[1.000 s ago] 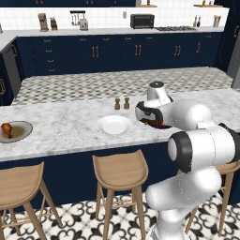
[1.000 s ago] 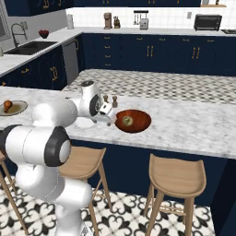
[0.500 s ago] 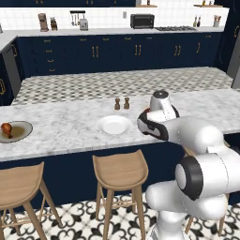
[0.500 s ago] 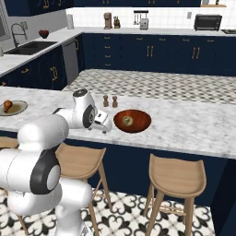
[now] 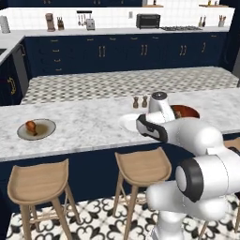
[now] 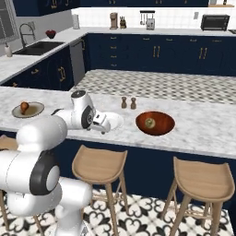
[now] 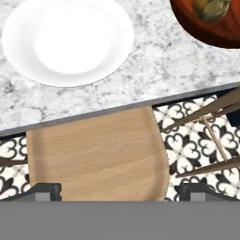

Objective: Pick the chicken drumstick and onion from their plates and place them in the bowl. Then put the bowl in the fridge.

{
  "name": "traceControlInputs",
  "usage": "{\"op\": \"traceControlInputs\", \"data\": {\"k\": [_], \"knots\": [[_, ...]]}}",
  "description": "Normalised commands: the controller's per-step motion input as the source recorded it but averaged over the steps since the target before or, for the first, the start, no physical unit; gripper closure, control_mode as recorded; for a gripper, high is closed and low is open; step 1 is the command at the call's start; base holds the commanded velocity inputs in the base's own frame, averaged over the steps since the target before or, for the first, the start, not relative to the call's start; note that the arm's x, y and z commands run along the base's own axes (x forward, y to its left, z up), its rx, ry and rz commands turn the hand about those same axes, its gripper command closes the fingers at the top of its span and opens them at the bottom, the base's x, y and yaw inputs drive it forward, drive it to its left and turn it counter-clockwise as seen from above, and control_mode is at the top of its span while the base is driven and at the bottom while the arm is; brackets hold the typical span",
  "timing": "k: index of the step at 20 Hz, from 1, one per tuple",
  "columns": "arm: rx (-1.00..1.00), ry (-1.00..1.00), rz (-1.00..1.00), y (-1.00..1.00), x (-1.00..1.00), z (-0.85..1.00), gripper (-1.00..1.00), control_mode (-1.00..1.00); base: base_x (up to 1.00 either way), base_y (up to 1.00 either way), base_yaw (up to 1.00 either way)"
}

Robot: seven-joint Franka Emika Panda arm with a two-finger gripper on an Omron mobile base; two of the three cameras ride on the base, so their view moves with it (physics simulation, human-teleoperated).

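Note:
The red-brown bowl (image 6: 155, 122) stands on the marble island with the yellowish onion (image 6: 150, 122) lying inside it; the hand view has the bowl (image 7: 211, 26) and onion (image 7: 212, 8) at its top right. The plain white plate (image 7: 68, 40) is bare. Far to the left, the chicken drumstick (image 5: 31, 126) lies on the grey-rimmed plate (image 5: 44, 132). My gripper (image 7: 123, 192) is open and holds nothing. It hangs over the counter's front edge by the white plate (image 6: 115, 120), pointing down at a stool seat. The fridge is out of view.
Salt and pepper shakers (image 6: 127, 102) stand behind the white plate. Wooden stools (image 5: 143, 165) line the island's front, one directly under the hand (image 7: 96, 157). Navy cabinets and a back counter with appliances run along the far wall, and a sink (image 6: 34, 46) lies to the left.
The arm has swung left from above the bowl to the counter edge by the white plate. The whole scene has shifted right, so the base has driven left. The jaws stay open.

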Motion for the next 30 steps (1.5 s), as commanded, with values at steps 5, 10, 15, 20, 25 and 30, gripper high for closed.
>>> {"op": "traceControlInputs", "data": {"k": [5, 10, 15, 20, 25, 30], "knots": [[0.00, 0.00, 0.00, 0.00, 0.00, 0.00, -1.00, 1.00, 0.28, 0.57, 0.00], [0.00, 0.00, 0.00, 0.00, 0.00, 0.00, -1.00, 1.00, 0.80, 0.33, 0.00], [0.00, 0.00, 0.00, 0.00, 0.00, 0.00, -1.00, 1.00, 0.96, 0.00, 0.00], [0.00, 0.00, 0.00, 0.00, 0.00, 0.00, -1.00, 1.00, 0.55, 0.00, 0.00], [0.01, 0.03, 0.10, 0.33, 0.10, 0.00, -1.00, -1.00, 0.00, 0.00, 0.00], [0.08, 0.03, 0.41, 0.87, 0.23, 0.27, -1.00, -1.00, 0.00, 0.00, 0.00]]}}
